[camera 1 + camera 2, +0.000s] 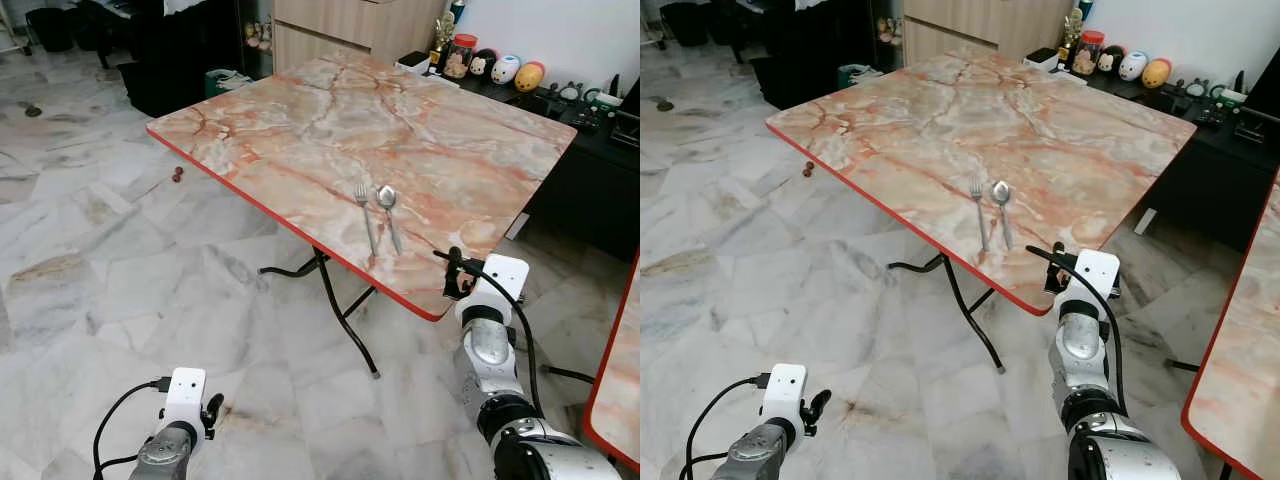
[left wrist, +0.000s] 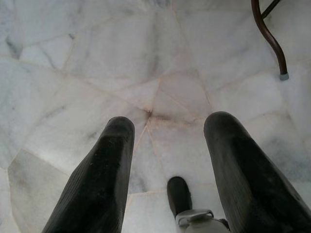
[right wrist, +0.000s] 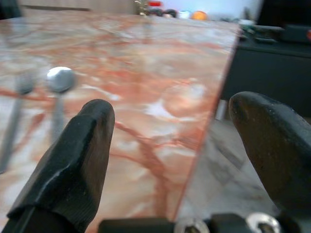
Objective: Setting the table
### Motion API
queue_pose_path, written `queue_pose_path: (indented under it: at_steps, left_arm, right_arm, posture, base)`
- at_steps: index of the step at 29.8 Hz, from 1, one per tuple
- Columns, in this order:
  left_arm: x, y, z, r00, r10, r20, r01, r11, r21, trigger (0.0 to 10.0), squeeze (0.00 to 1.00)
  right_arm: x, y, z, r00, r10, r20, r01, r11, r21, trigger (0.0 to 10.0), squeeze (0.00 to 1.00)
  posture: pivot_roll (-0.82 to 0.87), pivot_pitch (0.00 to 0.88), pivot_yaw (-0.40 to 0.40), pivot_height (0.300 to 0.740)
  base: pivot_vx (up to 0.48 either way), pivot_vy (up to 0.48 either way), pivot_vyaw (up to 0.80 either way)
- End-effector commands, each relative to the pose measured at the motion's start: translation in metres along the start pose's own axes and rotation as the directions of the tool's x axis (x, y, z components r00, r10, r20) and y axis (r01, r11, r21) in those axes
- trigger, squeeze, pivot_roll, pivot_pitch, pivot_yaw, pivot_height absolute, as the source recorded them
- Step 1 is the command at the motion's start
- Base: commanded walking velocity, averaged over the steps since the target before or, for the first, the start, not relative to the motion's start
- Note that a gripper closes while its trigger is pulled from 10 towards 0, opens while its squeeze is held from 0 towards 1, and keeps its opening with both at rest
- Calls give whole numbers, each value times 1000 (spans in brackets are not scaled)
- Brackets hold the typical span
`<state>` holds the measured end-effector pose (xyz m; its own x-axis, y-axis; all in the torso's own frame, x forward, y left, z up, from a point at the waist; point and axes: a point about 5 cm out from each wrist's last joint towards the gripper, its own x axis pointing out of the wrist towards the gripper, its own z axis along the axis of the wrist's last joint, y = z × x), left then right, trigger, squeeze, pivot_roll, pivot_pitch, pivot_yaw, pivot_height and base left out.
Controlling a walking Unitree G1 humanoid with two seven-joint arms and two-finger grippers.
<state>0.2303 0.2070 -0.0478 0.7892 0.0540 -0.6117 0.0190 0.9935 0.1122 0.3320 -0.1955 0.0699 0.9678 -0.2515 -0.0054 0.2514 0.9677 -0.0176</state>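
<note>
the right gripper is raised at the near corner of the table, just off its red edge, with its two black fingers spread wide and nothing between them. from this pincer the fork and spoon lie ahead and toward the robot's left, resting flat on the marble top, side by side and nearly touching, the spoon the nearer of the two. their long axes run roughly away from the robot, handles pointing back at the near edge, heads farther in. the left gripper hangs low over the floor, also released and empty, well apart from the cutlery with the table's edge above it. so the right arm is plainly the closer one; i judge that any reach for the spoon would need it to swing leftward and come down across the handle, fingers straddling the narrow width.
</note>
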Motion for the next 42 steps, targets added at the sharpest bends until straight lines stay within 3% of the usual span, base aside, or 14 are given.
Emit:
queue_pose_path:
  at_steps: [1,6,12,17,19,24,32,35,38,39,42]
  left_arm:
    - [-3,1,-8,1000,15,-12,-15,1000,10,10000,0]
    - [-5,6,-11,999,40,-12,-40,999,7,10000,0]
    - [-6,7,-13,999,45,-11,-45,999,6,10000,0]
    - [-6,6,-14,999,46,-9,-46,999,5,10000,0]
    - [-7,6,-14,999,46,-9,-46,999,6,10000,0]
    - [-8,7,-15,999,50,-3,-50,999,11,10000,0]
    - [-8,11,-14,998,60,4,-60,998,8,10000,0]
    - [-8,10,-15,998,62,3,-62,998,8,10000,0]
    - [-8,10,-15,998,61,2,-61,998,7,10000,0]
    - [-8,9,-14,998,60,3,-60,998,7,10000,0]
    - [-7,9,-13,998,60,5,-60,998,4,10000,0]
  right_arm:
    - [-1,12,11,991,101,88,-100,995,-16,10000,0]
    - [0,17,36,963,157,220,-161,987,0,10000,0]
    - [0,18,54,946,145,290,-156,988,15,10000,0]
    - [-4,17,55,944,129,304,-140,990,17,10000,0]
    - [-8,14,52,947,123,296,-133,991,15,10000,0]
    - [-40,-6,29,972,115,207,-114,993,-17,10000,0]
    - [-58,-12,33,974,120,193,-122,993,-1,10000,0]
    - [-50,-11,45,987,65,150,-82,991,110,10000,0]
    - [-42,-9,44,996,60,68,-68,991,118,10000,0]
    - [-32,-5,43,998,58,-24,-55,991,123,10000,0]
    - [-23,-1,52,997,67,-26,-62,987,149,10000,0]
  posture:
    - [1,0,-62,740]
    - [-7,0,-61,740]
    - [-10,0,-63,740]
    - [-9,0,-64,740]
    - [-11,0,-63,740]
    - [-15,0,-62,740]
    - [-19,0,-64,740]
    - [-19,0,-61,740]
    - [-19,0,-59,740]
    - [-17,0,-63,740]
    - [-17,0,-64,740]
  base:
    - [0,0,0]
    - [0,0,0]
    - [0,0,0]
    - [0,0,0]
    - [0,0,0]
    - [0,0,0]
    - [0,0,0]
    - [0,0,0]
    - [0,0,0]
    - [0,0,0]
    - [0,0,0]
